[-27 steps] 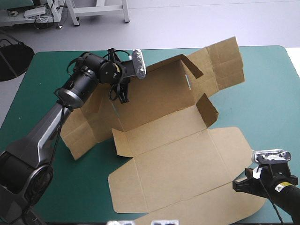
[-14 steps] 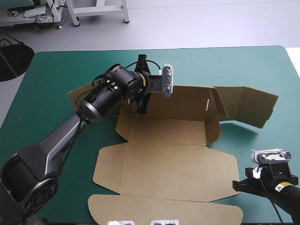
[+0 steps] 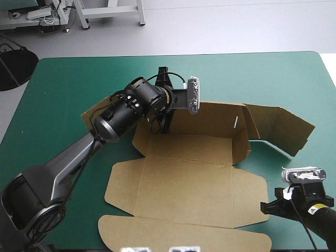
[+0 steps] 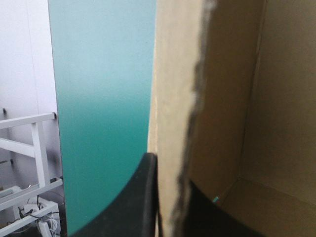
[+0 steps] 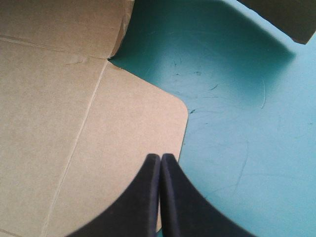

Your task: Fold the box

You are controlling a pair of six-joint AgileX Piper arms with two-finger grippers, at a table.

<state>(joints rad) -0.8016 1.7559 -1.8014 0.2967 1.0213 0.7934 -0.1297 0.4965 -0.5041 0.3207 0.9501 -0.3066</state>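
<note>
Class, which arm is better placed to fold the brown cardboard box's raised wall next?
Left. The left pincer is shut on the brown cardboard box's raised back wall; the right pincer, shut, empty, sits by a flat corner.

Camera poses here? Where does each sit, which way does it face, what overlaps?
High view: above and behind the robot, facing forward and down on the table and the box; both arms show, left gripper on the back wall, right gripper at the near right.
Left wrist view: above that wrist, looking along the back wall's edge, pinched between own fingers.
Right wrist view: above that wrist, facing down on a rounded flap corner; own fingers shut.
Shared: the pinched wall, in high and left wrist views.
</note>
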